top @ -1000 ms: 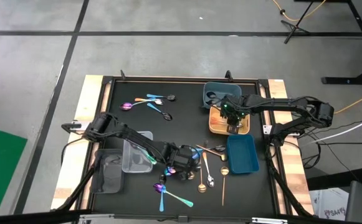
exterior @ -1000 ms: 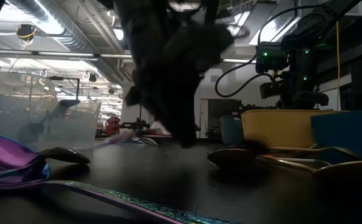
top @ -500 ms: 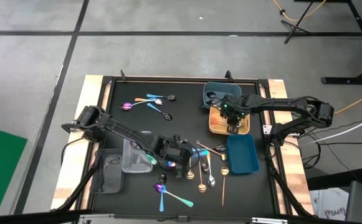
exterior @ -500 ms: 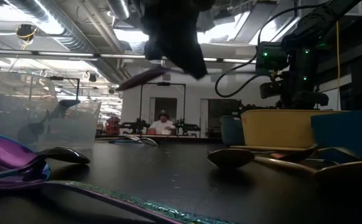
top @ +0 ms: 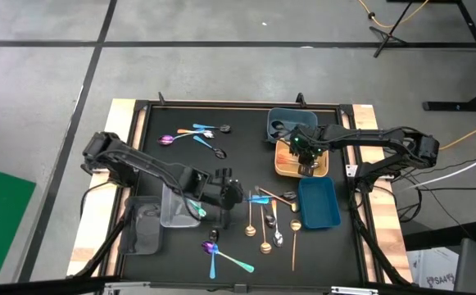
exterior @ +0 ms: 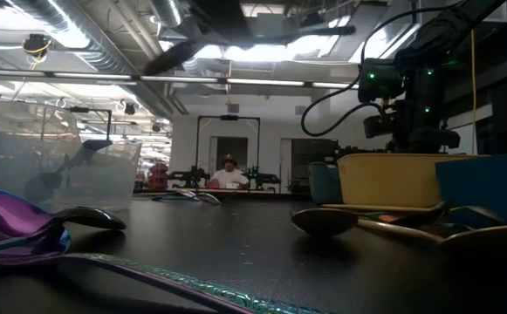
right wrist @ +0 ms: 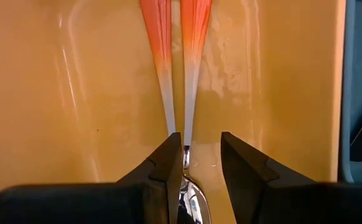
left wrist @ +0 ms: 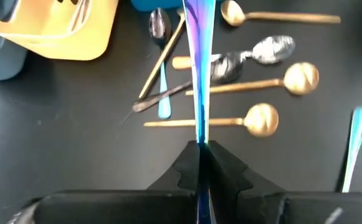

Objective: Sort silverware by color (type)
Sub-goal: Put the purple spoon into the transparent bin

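Note:
My left gripper (top: 231, 197) is shut on an iridescent purple-blue spoon (left wrist: 198, 74), high above the table's middle. In the low view the spoon's bowl (exterior: 173, 58) shows dark near the top. My right gripper (top: 305, 162) stands open over the yellow tray (top: 285, 168). An orange-and-silver spoon (right wrist: 185, 93) lies on the tray floor in the gap between its fingers; I cannot tell whether a finger touches it. Gold, silver and light blue spoons (top: 270, 225) lie on the mat right of the left gripper. More spoons (top: 197, 135) lie at the back left. My left gripper pinches the iridescent spoon's handle (left wrist: 199, 134) between its two fingers, which slant down from the table's left. The handle runs on ahead of the fingers toward the table's right; the bowl end sticks out the other way. The spoon is lifted clear, roughly level.
A dark teal tray (top: 280, 121) stands behind the yellow one, and a blue tray (top: 318, 205) in front of it. A clear tray (top: 176, 201) and a grey tray (top: 143, 228) sit at the near left. A purple and a teal spoon (top: 219, 252) lie near the front edge.
My left gripper has risen from the mat with the iridescent spoon, drawn back a little toward the table's left and far side, and rolled. The spoon has gone from lying low among the others to hanging high and clear, its bowl swung upward.

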